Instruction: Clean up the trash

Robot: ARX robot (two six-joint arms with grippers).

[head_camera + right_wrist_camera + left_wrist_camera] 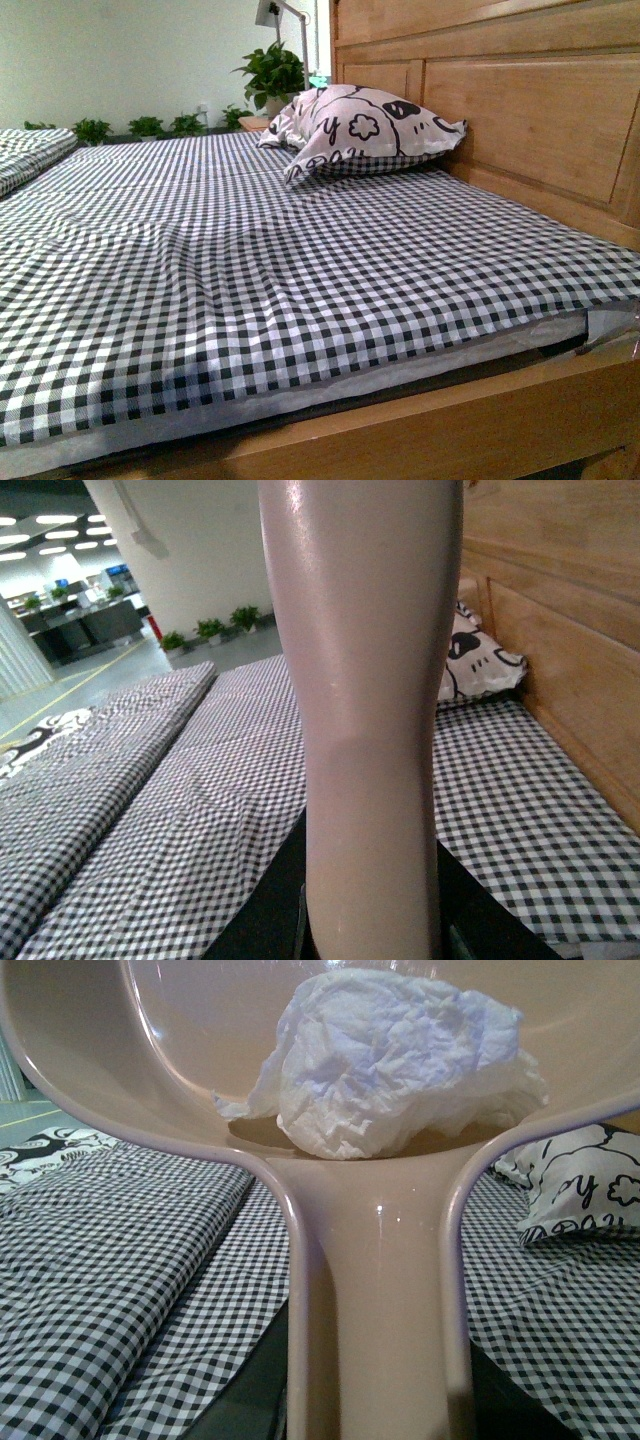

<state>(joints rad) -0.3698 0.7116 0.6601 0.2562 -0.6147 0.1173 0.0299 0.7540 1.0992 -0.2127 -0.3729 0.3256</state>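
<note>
- Right, front view: bed (300, 270) with black-and-white checked sheet, wooden headboard (520, 110) on the right side, wooden frame rail along the near edge. Patterned white pillow (355, 128) lies at the far end against the headboard. Potted plant (272, 75) and a white lamp behind the pillow, low row of green plants along the far wall. Neither arm nor gripper visible here; no tissue on the sheet.
- Left wrist view: beige dustpan (375, 1290) fills the frame, handle running toward the camera, pan part opening away. Crumpled white tissue wad (385, 1060) sits inside the pan, right where the pan meets the handle, touching the pan floor. Checked sheet beneath, pillow corner at one edge, a folded patterned blanket at the other edge. Dark gripper parts show on both sides of the handle's near end, so the handle seems held, but the fingers themselves are out of sight; jaw state cannot be told.
- Right wrist view: beige handle (365, 720) of some tool runs up the middle of the frame, close to the lens, glossy. Dark gripper parts at its near end; fingers not visible, jaw state cannot be told. Behind: checked bed, pillow by the headboard, open hall with plants beyond.
</note>
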